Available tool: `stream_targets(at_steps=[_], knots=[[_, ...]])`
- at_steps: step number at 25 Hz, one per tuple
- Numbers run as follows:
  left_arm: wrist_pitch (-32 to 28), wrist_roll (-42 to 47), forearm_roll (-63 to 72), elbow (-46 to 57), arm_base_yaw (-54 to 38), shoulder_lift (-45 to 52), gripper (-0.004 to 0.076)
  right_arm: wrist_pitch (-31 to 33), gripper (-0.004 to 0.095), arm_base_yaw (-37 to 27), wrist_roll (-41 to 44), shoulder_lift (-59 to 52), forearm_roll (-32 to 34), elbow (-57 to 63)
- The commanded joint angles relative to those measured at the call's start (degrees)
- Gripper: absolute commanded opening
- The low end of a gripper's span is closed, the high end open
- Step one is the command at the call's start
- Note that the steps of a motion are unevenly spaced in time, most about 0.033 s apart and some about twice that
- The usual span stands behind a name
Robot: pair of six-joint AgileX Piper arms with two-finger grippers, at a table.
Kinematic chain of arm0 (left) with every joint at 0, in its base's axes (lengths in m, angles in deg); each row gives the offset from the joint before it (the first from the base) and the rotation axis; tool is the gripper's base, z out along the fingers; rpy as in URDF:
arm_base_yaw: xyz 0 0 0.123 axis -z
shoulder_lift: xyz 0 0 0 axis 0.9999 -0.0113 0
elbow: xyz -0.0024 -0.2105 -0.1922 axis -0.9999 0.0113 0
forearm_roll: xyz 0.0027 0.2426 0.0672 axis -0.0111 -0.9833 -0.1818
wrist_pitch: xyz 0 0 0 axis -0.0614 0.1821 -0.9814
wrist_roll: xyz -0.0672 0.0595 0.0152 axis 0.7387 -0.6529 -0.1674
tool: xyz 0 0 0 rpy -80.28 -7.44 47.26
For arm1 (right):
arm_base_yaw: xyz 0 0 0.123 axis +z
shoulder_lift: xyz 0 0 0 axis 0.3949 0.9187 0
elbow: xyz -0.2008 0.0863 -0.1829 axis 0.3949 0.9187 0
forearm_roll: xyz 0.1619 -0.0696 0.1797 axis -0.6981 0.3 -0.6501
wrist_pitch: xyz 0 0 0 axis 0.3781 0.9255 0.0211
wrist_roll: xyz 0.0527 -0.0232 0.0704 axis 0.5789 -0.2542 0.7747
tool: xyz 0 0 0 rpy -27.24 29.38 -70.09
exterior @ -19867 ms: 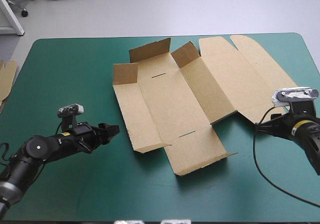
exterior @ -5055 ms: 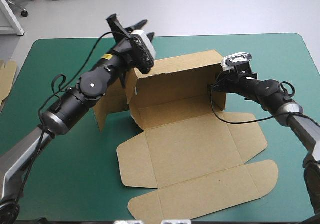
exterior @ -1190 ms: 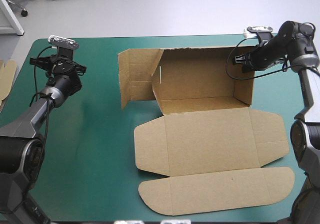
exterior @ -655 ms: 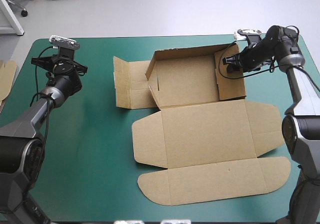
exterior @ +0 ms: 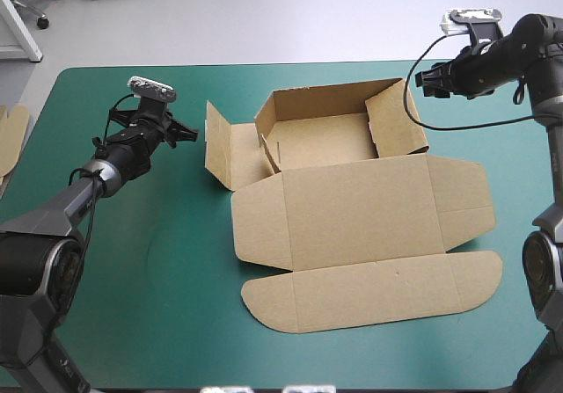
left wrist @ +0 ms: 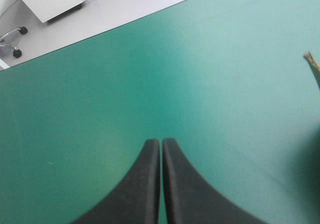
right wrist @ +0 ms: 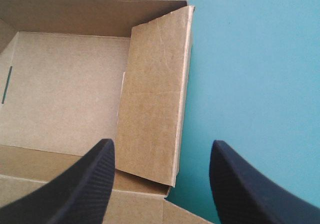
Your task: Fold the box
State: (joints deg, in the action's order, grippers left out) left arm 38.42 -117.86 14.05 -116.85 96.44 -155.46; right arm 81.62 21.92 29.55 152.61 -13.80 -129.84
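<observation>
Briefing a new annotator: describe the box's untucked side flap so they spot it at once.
On the teal-green table sits the brown box, tray at the far side, lid flat toward the near edge. The flap stands at the tray's left end, nearest the left gripper. Unlike the folded-in right wall, it splays outward.

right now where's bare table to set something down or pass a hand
Widest bare patch: the teal-green cover between the left arm, the near edge and the flat lid of the box. A thinner strip runs along the near edge. Crowded: the gap between the left end effector and its outer flap, and around the right end effector.
</observation>
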Motion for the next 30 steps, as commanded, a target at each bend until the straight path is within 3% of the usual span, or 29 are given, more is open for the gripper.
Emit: stream_targets(at_steps=[1,7,12,21,23,26,30], knots=[[1.2,5.3,3.6,-1.6,0.2,5.3,0.0005,0.1,0.0537,-0.5,0.3,-5.7,-1.3,-1.5],[-2.0,4.8,3.6,-1.6,0.2,11.0,0.0005,0.1,0.0537,-0.5,0.6,-10.5,-0.7,5.3],[-13.8,-4.9,3.6,-1.6,0.2,17.0,0.0005,0.1,0.0535,-0.5,-0.2,-16.6,-0.7,15.6],[-19.9,-7.0,3.6,-1.6,0.2,22.6,0.0005,0.1,0.0535,-0.3,-0.4,-21.6,-3.4,16.6],[-24.1,-7.0,3.6,-1.5,0.2,23.3,0.0006,-0.6,0.0535,1.9,-0.4,-19.8,-0.7,16.6],[-24.2,-7.0,3.6,0.1,0.2,23.9,0.0006,-5.5,0.0535,7.2,2.9,-15.8,9.9,16.6],[-24.1,-7.0,3.6,5.0,0.2,24.6,0.0006,-7.0,0.0535,7.9,4.3,-8.4,11.5,14.6]])
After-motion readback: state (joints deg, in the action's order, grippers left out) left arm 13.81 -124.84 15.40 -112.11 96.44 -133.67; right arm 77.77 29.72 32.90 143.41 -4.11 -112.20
